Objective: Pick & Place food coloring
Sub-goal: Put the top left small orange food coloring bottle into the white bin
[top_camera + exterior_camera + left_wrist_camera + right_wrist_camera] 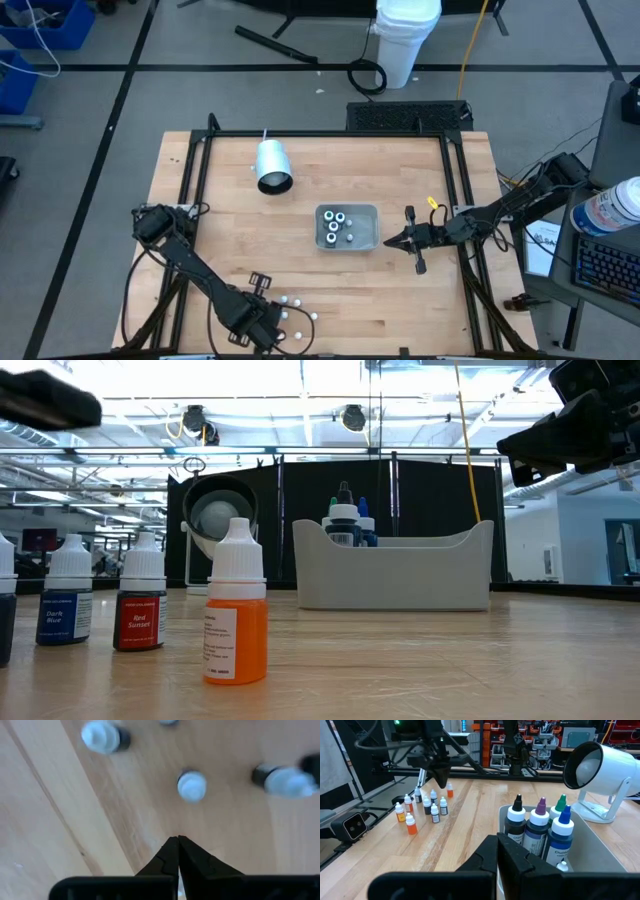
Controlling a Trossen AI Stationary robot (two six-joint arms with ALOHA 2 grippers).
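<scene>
1. High view: the left gripper hangs at lower centre-left beside small food coloring bottles; the right gripper sits just right of the grey tray.
2. Low view: an orange bottle stands at lower left.
3. Left wrist view: fingers pressed together, empty.
4. Right wrist view: fingers together, empty.
</scene>
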